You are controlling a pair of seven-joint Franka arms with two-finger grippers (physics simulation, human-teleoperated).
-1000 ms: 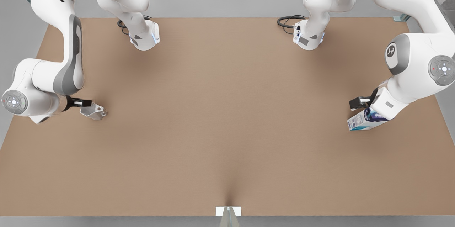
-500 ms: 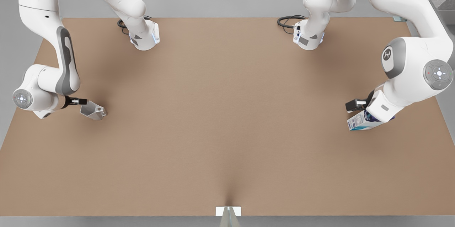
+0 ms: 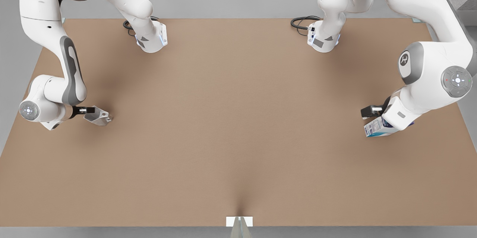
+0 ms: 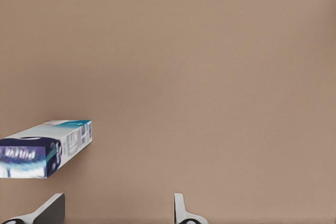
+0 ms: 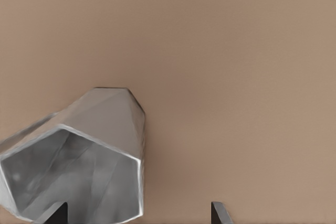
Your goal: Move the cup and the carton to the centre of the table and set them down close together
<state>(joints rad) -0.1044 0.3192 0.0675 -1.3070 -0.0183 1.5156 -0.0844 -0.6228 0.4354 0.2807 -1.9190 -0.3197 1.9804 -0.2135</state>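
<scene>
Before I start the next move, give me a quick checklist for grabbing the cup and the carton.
1. Left gripper fingers open: ok.
2. Carton centred between the left fingers: not ok; it lies off to one side, beyond one finger.
3. Right gripper fingers open: ok.
4. Cup centred between the right fingers: not ok; it sits over one finger, off centre.
5. Middle of the table free for both: ok.
6. Either thing gripped: not ok; both lie far apart near opposite ends.
</scene>
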